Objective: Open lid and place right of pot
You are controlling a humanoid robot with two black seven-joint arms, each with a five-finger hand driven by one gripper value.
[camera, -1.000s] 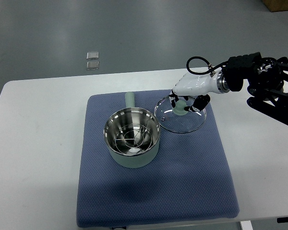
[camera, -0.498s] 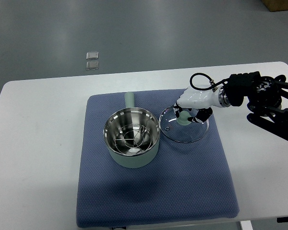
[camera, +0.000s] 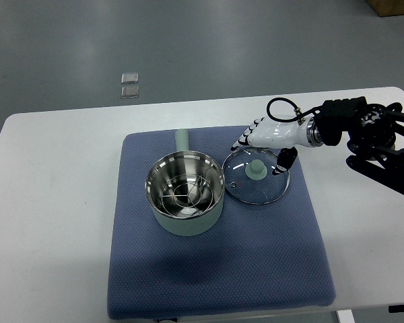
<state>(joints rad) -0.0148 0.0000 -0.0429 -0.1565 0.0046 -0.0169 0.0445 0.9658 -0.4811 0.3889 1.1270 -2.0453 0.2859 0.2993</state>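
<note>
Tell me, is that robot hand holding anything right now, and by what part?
Nothing. The right robot hand is open just above the glass lid, its fingers clear of the lid's knob. The lid lies on the blue mat.

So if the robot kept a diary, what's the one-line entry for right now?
pot: open, on blue mat | glass lid: flat on mat, right of pot | right hand: open, above lid's far edge

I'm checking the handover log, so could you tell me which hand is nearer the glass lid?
Right. The right hand hovers at the glass lid's far edge, fingers open; the left hand is not in view.
</note>
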